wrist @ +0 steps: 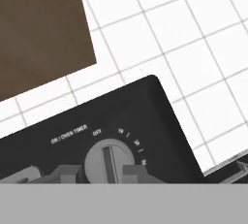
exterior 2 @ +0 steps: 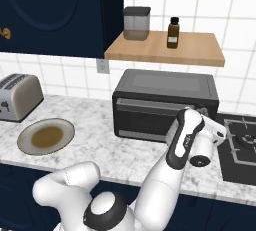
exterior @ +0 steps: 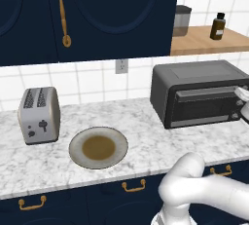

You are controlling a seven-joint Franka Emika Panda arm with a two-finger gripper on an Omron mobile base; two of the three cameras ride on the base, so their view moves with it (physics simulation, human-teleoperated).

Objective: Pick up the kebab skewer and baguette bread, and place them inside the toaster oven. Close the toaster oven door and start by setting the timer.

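Observation:
The toaster oven (exterior: 194, 95) (exterior 2: 165, 100) stands on the counter against the tiled wall. The toaster oven door (exterior: 202, 106) (exterior 2: 145, 117) is shut, its bar handle along the top. My gripper (exterior: 239, 108) (wrist: 100, 172) is at the oven's right edge. In the hand view its two dark fingertips sit close on either side of the timer knob (wrist: 109, 162), not yet shut on it. The knob's bar points up toward the marks between OFF and the first numbers. The kebab skewer and the baguette bread are out of view.
A round plate (exterior: 98, 147) (exterior 2: 46, 136) with a brown centre lies bare on the marble counter, left of the oven. A silver two-slot toaster (exterior: 39, 114) (exterior 2: 17, 96) stands further left. A stove top (exterior 2: 242, 145) lies right of the oven. A wooden shelf (exterior 2: 165, 50) above holds a jar and a bottle.

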